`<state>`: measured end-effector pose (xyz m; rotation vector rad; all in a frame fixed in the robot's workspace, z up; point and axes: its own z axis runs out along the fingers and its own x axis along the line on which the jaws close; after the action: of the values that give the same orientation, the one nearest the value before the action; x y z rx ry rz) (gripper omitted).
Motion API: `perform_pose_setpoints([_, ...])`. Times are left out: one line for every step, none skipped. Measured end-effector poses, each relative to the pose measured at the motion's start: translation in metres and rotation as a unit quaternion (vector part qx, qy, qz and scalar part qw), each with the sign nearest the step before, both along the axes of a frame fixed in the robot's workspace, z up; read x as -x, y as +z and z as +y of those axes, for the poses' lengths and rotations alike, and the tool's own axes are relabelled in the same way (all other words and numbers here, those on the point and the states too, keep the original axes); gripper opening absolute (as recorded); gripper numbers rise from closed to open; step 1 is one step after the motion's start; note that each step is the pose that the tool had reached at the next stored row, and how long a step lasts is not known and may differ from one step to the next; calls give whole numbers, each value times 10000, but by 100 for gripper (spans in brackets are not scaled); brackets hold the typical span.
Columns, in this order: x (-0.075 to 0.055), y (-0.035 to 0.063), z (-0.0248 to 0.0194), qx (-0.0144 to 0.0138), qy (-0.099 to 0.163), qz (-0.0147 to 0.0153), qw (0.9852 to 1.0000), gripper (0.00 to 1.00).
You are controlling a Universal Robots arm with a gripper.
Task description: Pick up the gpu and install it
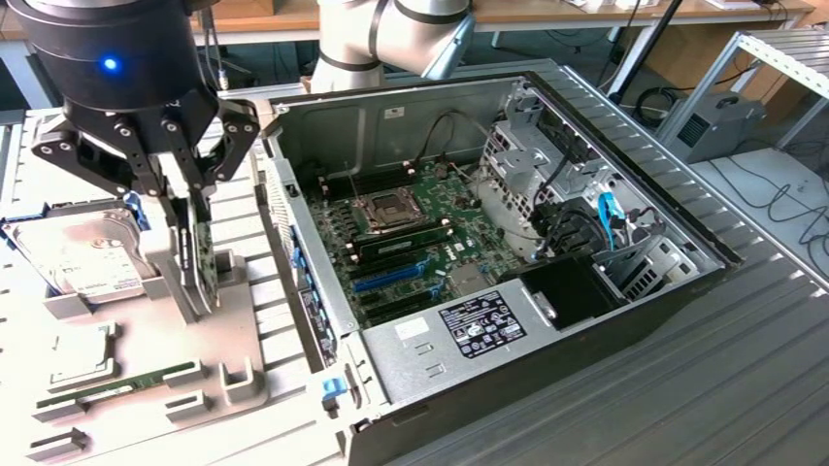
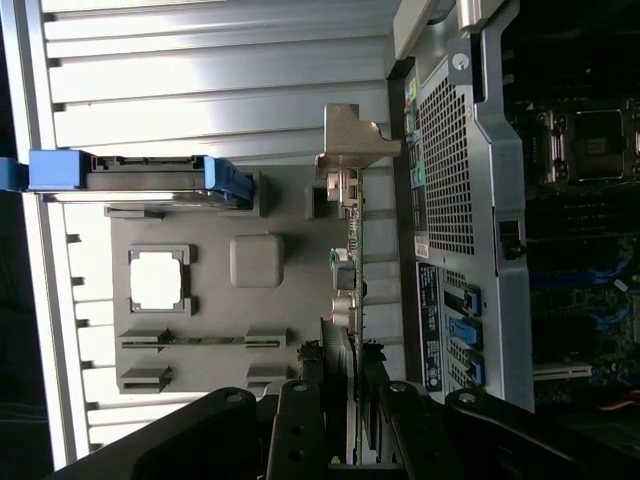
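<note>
Gpu (image 1: pixel 204 248) stands on edge over the grey holder (image 1: pixel 155 282), at the exterior view's left, just beside the open case (image 1: pixel 518 243). The gripper (image 1: pixel 185 201) comes straight down on it, fingers drawn narrow, pinching the card between them. A hard drive (image 1: pixel 78 252) lies further left on the holder.

From the wrist, the gpu (image 2: pixel 350 260) runs edge-on between the dark fingers (image 2: pixel 300 420) of the gripper (image 2: pixel 345 425), with its silvery bracket (image 2: pixel 352 140) at the far end. Its lower edge may sit in the slot or just above; I cannot tell. The case (image 2: pixel 450 200) wall is close alongside.
</note>
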<state>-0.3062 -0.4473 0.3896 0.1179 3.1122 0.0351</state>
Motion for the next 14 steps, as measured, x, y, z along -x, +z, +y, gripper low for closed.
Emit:
perform_pose_setpoints([0,3,0,0,0,0,10000,26])
perform_pose_setpoints([0,7,0,0,0,0,10000,26])
perform_pose_setpoints([0,11,0,0,0,0,10000,26])
perform_pose_setpoints([0,16,0,0,0,0,10000,26])
perform_pose_setpoints([0,24,0,0,0,0,10000,26])
perform_pose_setpoints([0,29,0,0,0,0,10000,26])
perform_pose_setpoints([0,33,0,0,0,0,10000,26])
perform_pose_setpoints([0,37,0,0,0,0,10000,26])
perform_pose_setpoints([0,41,0,0,0,0,10000,26])
perform_pose_setpoints([0,46,0,0,0,0,10000,26])
perform_pose_setpoints([0,51,0,0,0,0,10000,26])
perform_pose_setpoints([0,58,0,0,0,0,10000,26])
perform_pose_setpoints([0,63,0,0,0,0,10000,26])
perform_pose_setpoints([0,67,0,0,0,0,10000,26])
